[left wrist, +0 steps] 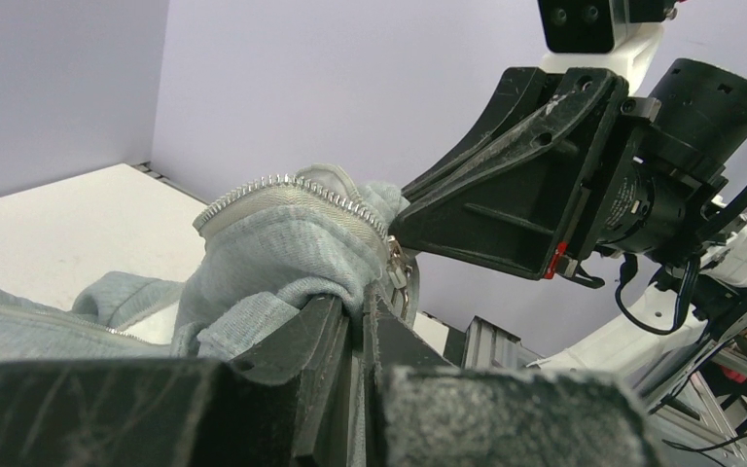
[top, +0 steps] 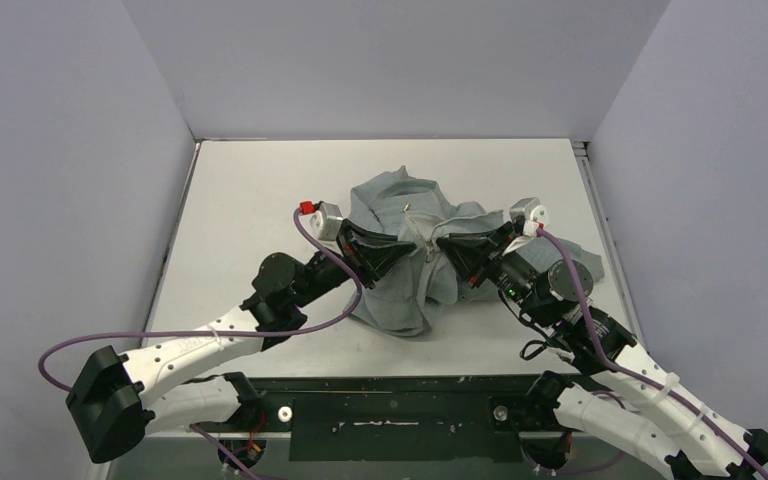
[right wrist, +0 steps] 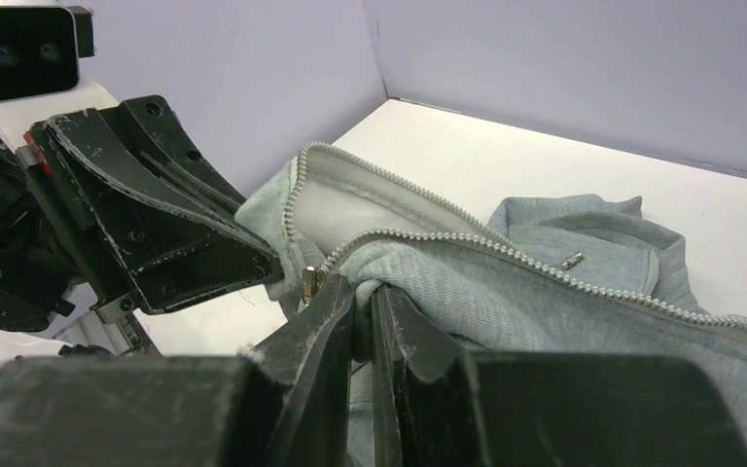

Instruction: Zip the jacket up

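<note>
The light heather-grey jacket (top: pixel 392 300) of soft sweatshirt fabric lies crumpled in a heap at the middle of the flat white table (top: pixel 250 190), a little toward the right side; part of it is lifted from the surface between the two arms. Its pale zipper (right wrist: pixel 545 270) is open along the length that shows; the two rows of small teeth run apart over the folded cloth, and they come together only at the small metal slider (right wrist: pixel 309 282), which sits just beside the tips of both claws. A small metal piece (right wrist: pixel 572 260) lies on the fabric further away; I cannot tell what it is.

The black left gripper (top: pixel 412 246) comes from the left; its jaws are pressed together and they pinch a fold of the jacket next to one row of teeth; in the left wrist view the grey cloth bulges over its fingers (left wrist: pixel 326 326). The black right gripper (top: pixel 447 246) comes from the right; its jaws are nearly together and they pinch the cloth edge just beside the slider. The two claws face each other, tip near tip, above the heap.

Pale lilac-grey walls (top: pixel 380 60) stand on the left, far and right sides of the table.
</note>
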Robot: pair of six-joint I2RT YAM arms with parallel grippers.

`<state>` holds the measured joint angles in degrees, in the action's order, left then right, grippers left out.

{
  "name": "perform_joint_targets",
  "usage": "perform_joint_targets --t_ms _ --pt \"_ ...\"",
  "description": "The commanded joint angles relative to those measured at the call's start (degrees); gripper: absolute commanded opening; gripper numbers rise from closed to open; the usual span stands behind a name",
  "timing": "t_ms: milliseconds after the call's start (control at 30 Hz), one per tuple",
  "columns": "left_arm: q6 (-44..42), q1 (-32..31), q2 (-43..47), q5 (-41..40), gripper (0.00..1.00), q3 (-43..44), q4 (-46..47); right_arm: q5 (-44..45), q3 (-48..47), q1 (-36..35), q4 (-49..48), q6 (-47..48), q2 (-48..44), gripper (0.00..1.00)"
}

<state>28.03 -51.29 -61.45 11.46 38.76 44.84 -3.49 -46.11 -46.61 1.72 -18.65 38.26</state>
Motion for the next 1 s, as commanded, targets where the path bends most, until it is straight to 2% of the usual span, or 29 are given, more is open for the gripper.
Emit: perform_joint_targets --t_ms 0,967 --pt "0.7 0.0 -0.5 2.3 0.00 3.2 3.7 -0.6 -1.8 -0.2 -4.9 0.2 -0.2 0.00" --pt "0.8 -0.2 -2.5 4.5 0.00 3.5 3.4 0.7 -1.1 -0.2 -4.1 0.3 -0.9 0.00"
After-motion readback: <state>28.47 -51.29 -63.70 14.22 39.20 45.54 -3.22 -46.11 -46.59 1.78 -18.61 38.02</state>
